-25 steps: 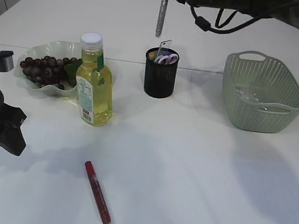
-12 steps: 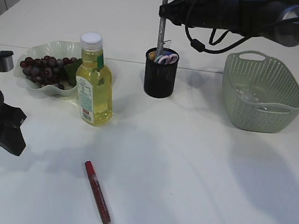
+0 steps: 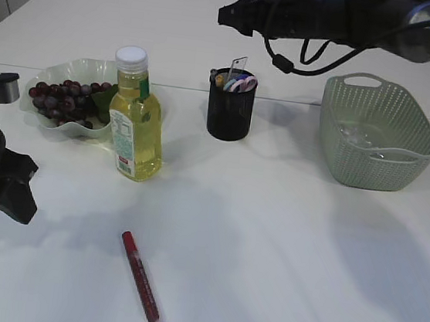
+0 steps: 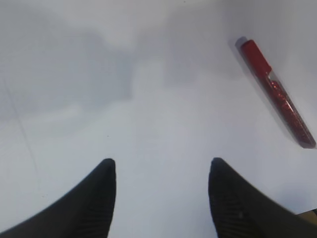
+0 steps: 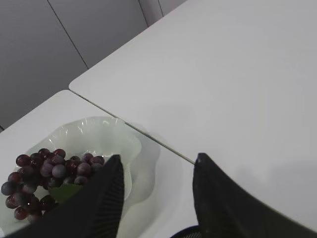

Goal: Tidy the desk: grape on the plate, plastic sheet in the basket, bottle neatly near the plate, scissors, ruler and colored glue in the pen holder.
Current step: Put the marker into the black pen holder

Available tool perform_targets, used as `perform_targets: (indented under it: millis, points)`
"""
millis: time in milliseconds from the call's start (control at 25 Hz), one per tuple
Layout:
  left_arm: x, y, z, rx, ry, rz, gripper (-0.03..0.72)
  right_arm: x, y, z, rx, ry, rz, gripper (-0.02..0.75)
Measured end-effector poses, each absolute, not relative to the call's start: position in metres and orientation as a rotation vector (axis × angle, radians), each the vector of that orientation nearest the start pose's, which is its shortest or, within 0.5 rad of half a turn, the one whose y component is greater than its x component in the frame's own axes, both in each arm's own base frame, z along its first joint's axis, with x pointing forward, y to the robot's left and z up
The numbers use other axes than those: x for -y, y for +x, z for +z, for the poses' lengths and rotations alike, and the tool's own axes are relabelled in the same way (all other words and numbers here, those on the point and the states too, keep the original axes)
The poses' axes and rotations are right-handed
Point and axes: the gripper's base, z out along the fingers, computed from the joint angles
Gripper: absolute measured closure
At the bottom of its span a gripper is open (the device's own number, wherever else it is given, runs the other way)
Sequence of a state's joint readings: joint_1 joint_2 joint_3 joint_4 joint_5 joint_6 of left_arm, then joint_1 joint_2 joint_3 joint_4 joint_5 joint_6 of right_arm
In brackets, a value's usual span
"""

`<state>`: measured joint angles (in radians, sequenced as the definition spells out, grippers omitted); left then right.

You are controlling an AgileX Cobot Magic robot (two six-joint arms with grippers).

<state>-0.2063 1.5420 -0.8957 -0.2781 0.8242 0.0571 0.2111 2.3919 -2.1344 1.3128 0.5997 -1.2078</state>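
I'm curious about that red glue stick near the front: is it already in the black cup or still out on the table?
Still out. The red glue stick lies flat on the table, well apart from the black cup.

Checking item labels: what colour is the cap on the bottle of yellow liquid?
White: the bottle cap shows best in the exterior view.

Both grippers — jaws apart, empty

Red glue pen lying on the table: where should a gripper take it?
Probably mid-barrel, from straight above, jaws across its width. The red glue pen lies flat on bare table, nothing crowding it, and it is long and thin.
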Motion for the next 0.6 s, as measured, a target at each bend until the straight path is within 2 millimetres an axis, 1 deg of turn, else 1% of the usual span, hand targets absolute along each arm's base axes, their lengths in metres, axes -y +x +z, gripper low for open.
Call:
perform_targets:
  millis: [80, 160, 200, 320, 360, 480, 600]
  points:
    - [0.074, 0.263, 0.205, -2.949, 0.137, -0.348, 0.253, -0.162, 0.529, 0.251, -1.888, -0.537, 0.701, 0.363]
    - [0.074, 0.263, 0.205, -2.949, 0.137, -0.348, 0.253, -0.158, 0.521, 0.264, -1.981, -0.519, 0.675, 0.361]
    - [0.074, 0.263, 0.205, -2.949, 0.137, -0.348, 0.253, -0.155, 0.515, 0.272, -2.035, -0.532, 0.641, 0.361]
    - [0.074, 0.263, 0.205, -2.949, 0.137, -0.348, 0.253, -0.144, 0.494, 0.293, -2.244, -0.463, 0.586, 0.362]
    - [0.074, 0.263, 0.205, -2.949, 0.137, -0.348, 0.253, -0.140, 0.487, 0.300, -2.303, -0.463, 0.551, 0.363]
    - [0.074, 0.263, 0.205, -2.949, 0.137, -0.348, 0.253, -0.135, 0.466, 0.319, -2.421, -0.435, 0.471, 0.369]
    - [0.074, 0.263, 0.205, -2.949, 0.137, -0.348, 0.253, -0.146, 0.446, 0.334, -2.484, -0.423, 0.440, 0.372]
